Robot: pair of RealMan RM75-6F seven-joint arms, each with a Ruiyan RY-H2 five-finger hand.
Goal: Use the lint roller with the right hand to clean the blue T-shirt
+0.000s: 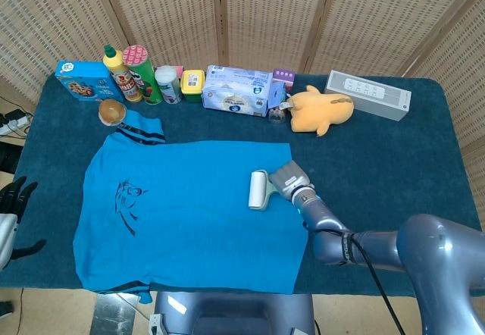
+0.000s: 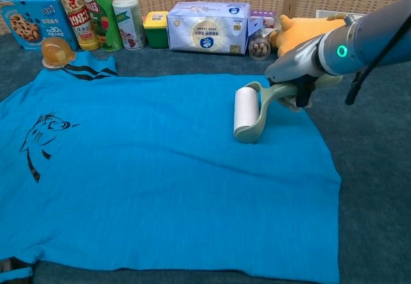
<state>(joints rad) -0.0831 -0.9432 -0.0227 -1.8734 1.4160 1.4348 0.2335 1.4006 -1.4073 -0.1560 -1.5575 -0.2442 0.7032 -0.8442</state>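
Observation:
The blue T-shirt lies flat on the dark blue table, with a black print near its left side. My right hand grips the grey-green handle of the lint roller. The white roll rests on the shirt near its right edge, its axis running front to back. My left hand hangs off the table's left edge with its dark fingers apart and nothing in them; the chest view does not show it.
Along the back stand a cookie box, bottles and cans, a tissue pack, a yellow plush toy and a white box. A small orange cup sits by the shirt's far sleeve.

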